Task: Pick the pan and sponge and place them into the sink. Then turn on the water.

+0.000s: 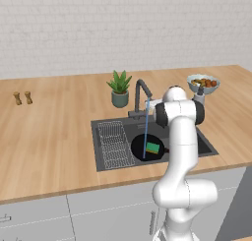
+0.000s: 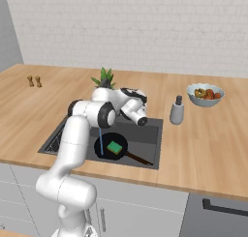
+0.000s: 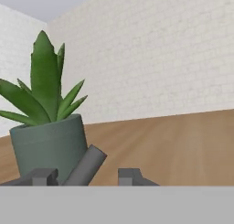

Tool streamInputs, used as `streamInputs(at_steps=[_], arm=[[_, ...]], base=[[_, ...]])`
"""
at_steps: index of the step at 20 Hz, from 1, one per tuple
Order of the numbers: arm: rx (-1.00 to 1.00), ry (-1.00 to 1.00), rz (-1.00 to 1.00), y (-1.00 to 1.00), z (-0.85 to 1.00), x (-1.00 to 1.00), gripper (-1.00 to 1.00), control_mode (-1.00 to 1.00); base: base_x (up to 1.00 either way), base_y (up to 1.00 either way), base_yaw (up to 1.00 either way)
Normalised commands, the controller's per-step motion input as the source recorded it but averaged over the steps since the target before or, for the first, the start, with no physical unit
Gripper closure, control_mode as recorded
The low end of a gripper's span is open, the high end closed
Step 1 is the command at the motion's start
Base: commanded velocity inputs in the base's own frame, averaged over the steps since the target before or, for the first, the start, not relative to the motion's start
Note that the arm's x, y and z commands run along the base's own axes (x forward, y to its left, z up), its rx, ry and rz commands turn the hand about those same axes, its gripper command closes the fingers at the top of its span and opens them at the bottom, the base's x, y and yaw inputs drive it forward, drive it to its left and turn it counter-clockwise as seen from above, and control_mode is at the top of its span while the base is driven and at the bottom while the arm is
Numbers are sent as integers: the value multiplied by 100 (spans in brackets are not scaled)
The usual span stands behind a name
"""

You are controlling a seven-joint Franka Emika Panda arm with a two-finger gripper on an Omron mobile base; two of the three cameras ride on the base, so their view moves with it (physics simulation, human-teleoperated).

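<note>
White brick wall (image 1: 123,28) backed a broad wooden worktop (image 1: 49,136). Sink (image 1: 110,164) sat recessed near the front edge, wire rack at its left. Pan (image 2: 109,151) lay in the basin, sponge (image 2: 115,147) on it, water (image 1: 146,132) running onto the pan. Open worktop lay left of the sink. Gripper (image 3: 89,175) was unclenched, fingers straddling the faucet lever (image 3: 87,166) beside the potted plant (image 3: 45,127); contact unclear.

No readable text, labels or signs anywhere.
</note>
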Motion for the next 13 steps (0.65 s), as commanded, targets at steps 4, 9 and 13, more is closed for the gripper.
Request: streamInputs(at_steps=[4, 9, 13], arm=[[0, 5, -1, -100, -31, 0, 100, -100], [3, 1, 0, -100, -2, -15, 100, -100], [16, 0, 0, -100, 13, -34, 100, -100]], base=[[0, 0, 0], [0, 0, 0], [0, 0, 0]])
